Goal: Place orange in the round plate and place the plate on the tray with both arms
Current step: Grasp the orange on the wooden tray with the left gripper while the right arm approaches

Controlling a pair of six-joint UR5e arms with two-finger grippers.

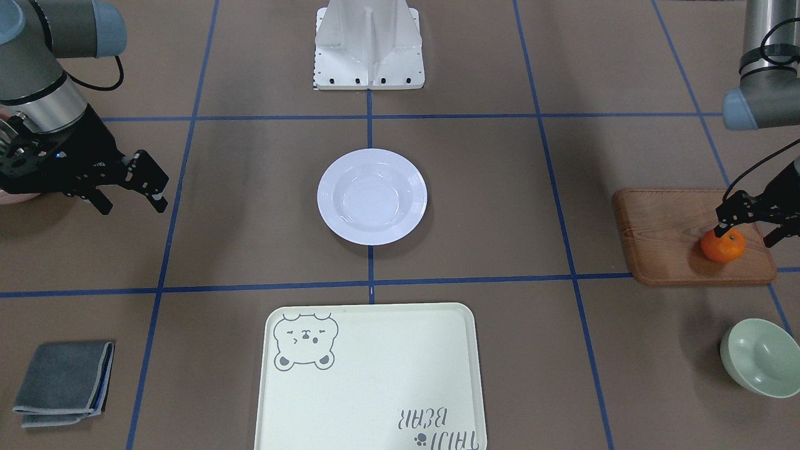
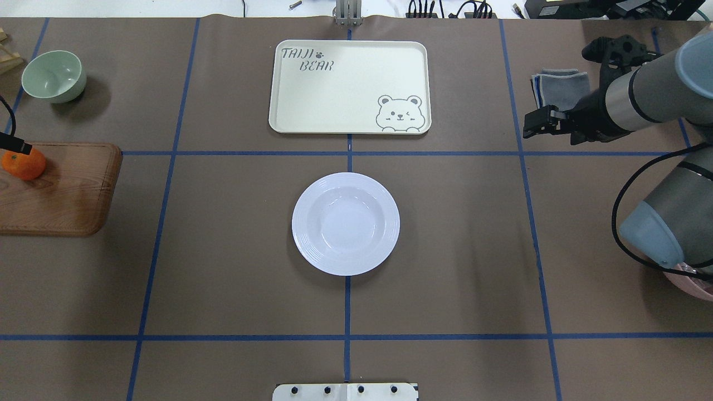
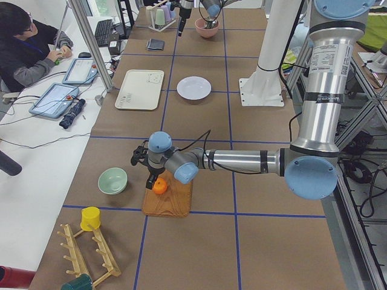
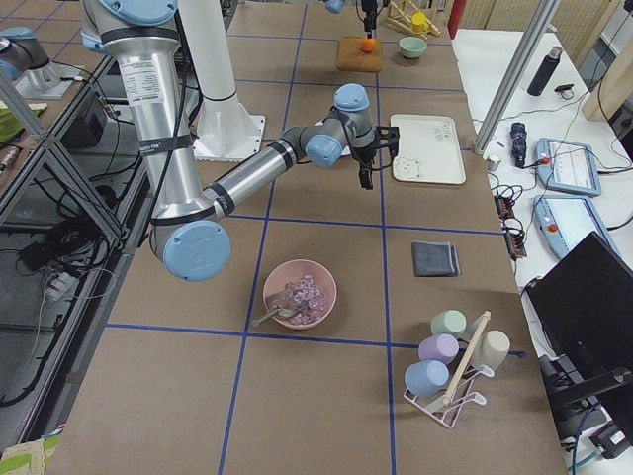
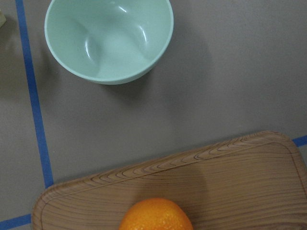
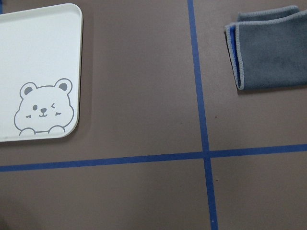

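Note:
The orange point(image 1: 723, 245) sits on the wooden board point(image 1: 675, 244) at the table's left end; the left wrist view shows only its top point(image 5: 156, 215). My left gripper point(image 1: 748, 234) hangs open just above it, one fingertip over the fruit, nothing held. The white round plate point(image 1: 331, 187) lies empty at the table's middle. The cream bear tray point(image 1: 375, 375) lies empty beyond it, its bear corner in the right wrist view point(image 6: 43, 62). My right gripper point(image 1: 131, 205) hovers open and empty over bare table, well to the right of the plate.
A pale green bowl point(image 1: 759, 356) stands beyond the board. A folded grey cloth point(image 1: 62, 382) lies at the far right. A pink bowl point(image 4: 299, 292) sits under my right arm. A cup rack point(image 4: 450, 371) and the robot base point(image 1: 369, 44) stand nearby. A person point(image 3: 24, 48) sits at a side desk.

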